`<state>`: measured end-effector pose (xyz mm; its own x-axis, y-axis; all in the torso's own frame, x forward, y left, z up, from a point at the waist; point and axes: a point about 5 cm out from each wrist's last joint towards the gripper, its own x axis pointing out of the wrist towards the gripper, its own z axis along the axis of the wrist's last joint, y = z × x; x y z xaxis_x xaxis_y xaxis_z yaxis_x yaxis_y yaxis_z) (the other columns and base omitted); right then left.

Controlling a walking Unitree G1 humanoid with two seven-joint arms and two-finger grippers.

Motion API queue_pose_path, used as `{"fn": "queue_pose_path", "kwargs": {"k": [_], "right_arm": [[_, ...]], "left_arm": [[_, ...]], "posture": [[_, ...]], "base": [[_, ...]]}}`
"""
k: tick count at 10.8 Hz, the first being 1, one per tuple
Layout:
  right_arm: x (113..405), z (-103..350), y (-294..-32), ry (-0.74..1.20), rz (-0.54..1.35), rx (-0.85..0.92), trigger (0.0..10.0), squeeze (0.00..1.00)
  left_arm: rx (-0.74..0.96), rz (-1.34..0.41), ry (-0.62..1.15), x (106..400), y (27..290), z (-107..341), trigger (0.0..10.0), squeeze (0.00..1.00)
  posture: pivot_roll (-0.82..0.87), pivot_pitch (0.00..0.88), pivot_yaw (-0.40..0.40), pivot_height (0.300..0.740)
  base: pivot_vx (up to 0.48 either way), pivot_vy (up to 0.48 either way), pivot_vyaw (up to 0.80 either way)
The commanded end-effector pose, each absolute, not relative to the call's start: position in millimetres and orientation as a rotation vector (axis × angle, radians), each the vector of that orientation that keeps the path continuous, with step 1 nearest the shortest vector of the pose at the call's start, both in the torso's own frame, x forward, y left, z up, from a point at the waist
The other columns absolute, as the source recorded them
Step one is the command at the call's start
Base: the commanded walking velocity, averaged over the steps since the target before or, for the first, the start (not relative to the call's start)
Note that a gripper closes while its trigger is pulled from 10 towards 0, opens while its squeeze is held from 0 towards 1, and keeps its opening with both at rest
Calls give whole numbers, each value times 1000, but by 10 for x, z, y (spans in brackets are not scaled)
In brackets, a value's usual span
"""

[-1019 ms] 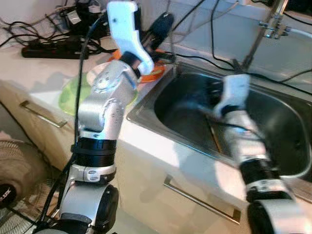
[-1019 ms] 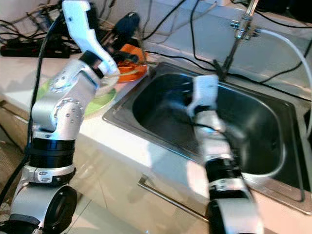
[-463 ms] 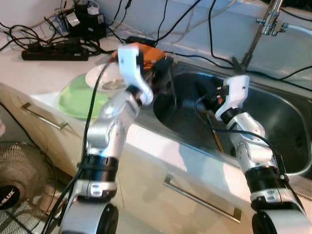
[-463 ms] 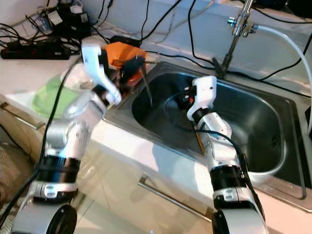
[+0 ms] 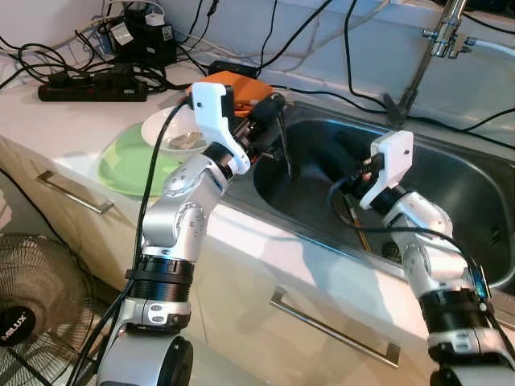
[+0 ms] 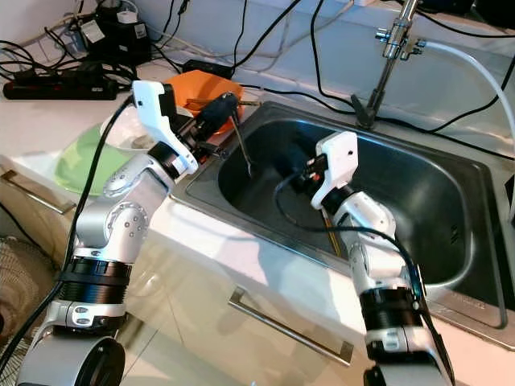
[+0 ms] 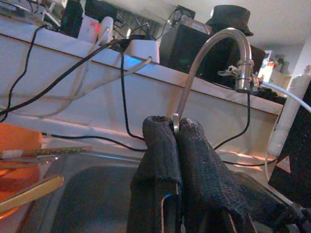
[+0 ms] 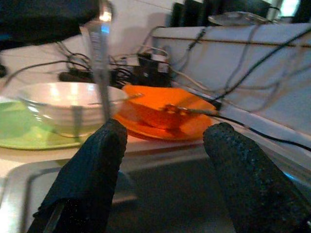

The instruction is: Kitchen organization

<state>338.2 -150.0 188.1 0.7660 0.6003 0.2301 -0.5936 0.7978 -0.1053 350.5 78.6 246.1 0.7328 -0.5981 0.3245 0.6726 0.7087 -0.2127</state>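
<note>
My left gripper (image 5: 269,106) is shut on a thin metal utensil (image 5: 285,153) that hangs down over the left end of the steel sink (image 5: 241,173). In the left wrist view the black fingers (image 7: 160,145) press together around its shiny tip (image 7: 175,120). My right gripper (image 6: 291,165) is held above the sink, to the right of the hanging utensil, open with nothing between its fingers (image 8: 92,165). The right wrist view looks past them at the utensil (image 8: 102,58). A pair of wooden sticks (image 5: 354,227) lies on the sink floor below the right arm.
On the counter left of the sink are a green plate (image 5: 125,165), a white bowl (image 5: 173,133) and an orange dish (image 5: 233,83). A power strip (image 5: 88,88) and cables lie behind. The faucet (image 5: 434,40) stands at the back. A fan (image 5: 32,297) stands on the floor.
My left arm has come down over the sink's left edge, carrying the utensil. My right arm has drawn back a little above the sink.
</note>
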Motion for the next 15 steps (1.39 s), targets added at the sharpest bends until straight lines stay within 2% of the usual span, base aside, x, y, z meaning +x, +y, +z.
{"fn": "queue_pose_path", "kwargs": {"k": [1,4,7,14,15], "right_arm": [[3342,1902,-1424,-265,701,-9,10000,0],[3298,1900,-1233,-270,754,35,10000,0],[3293,1908,-1166,-267,770,42,10000,0],[3304,1862,-1118,-249,752,42,10000,0],[3320,1828,-1103,-231,743,38,9569,0]], "left_arm": [[-323,-747,-241,3493,737,2467,10000,0],[-340,-817,-233,3454,583,2458,10000,0],[-357,-877,-227,3405,427,2464,10000,0],[-371,-919,-222,3358,345,2470,10000,0],[-375,-926,-221,3347,335,2472,10000,0]], "posture": [[176,0,-4,740],[179,0,-3,740],[180,2,-3,740],[186,4,-1,740],[192,3,-2,740]], "base": [[0,0,0],[0,0,0],[0,0,0],[0,0,0],[0,0,0]]}}
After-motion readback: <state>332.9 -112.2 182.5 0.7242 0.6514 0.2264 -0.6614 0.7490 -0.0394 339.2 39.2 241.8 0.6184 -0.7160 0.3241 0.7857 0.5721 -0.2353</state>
